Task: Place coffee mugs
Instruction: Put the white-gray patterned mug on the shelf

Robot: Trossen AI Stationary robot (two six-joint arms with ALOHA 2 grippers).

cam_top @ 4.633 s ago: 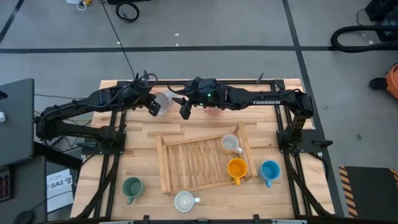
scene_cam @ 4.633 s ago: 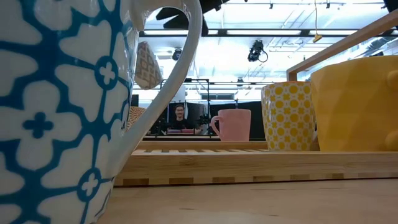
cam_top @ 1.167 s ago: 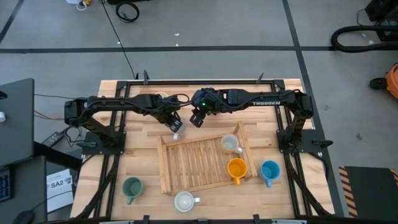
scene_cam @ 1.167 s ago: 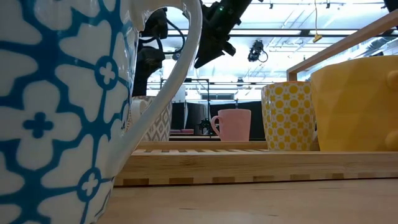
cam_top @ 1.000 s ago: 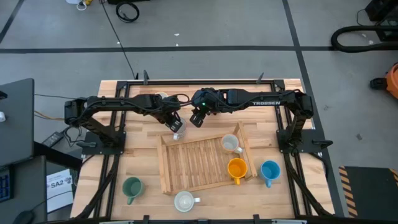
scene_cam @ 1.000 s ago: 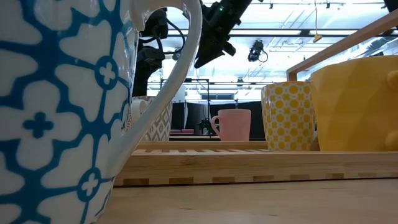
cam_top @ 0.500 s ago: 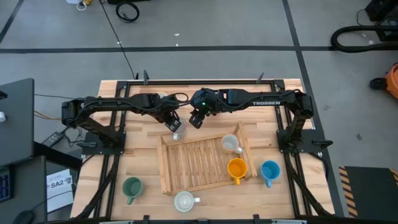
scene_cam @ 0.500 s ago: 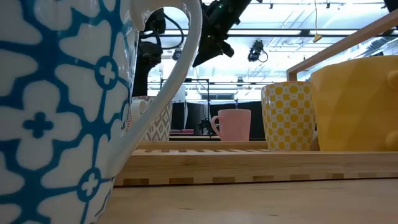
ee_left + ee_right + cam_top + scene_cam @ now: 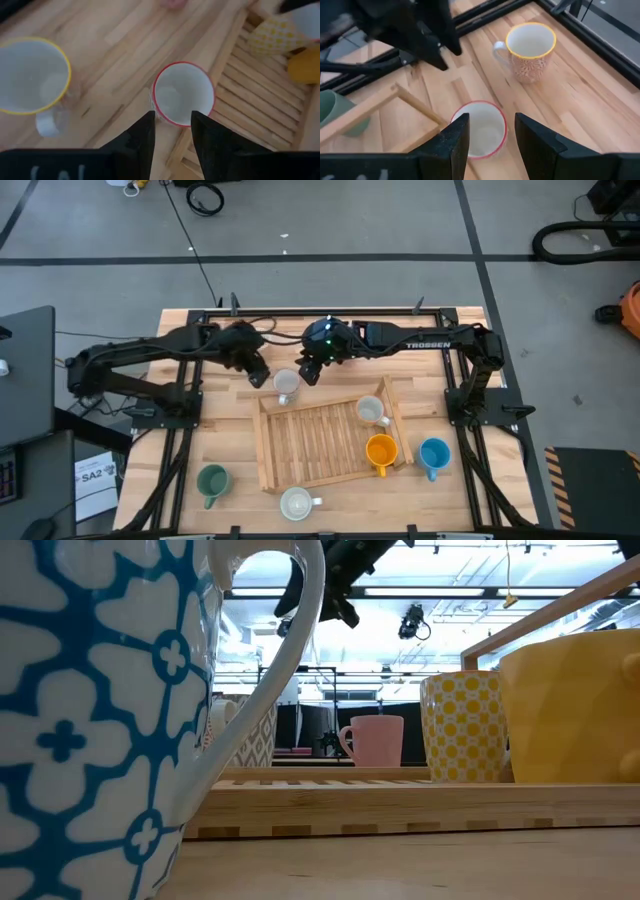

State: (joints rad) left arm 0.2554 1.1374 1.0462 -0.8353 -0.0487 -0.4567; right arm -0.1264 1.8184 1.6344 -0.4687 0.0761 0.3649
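- The red-rimmed mug (image 9: 285, 383) stands upright at the tray's (image 9: 325, 442) corner, apparently set down for racking.
- Left gripper (image 9: 258, 376) hangs beside it, fingers parted, empty.
- Right gripper (image 9: 308, 370) hovers open, holding nothing.

"TROSSEN" on right arm (image 9: 425, 345); "SA2" on floor sheet (image 9: 95, 476).

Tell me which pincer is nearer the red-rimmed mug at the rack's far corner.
Too close to call. The right pincer sits just beside the red-rimmed mug on its right; the left pincer sits about as far off on its left. Neither touches it.
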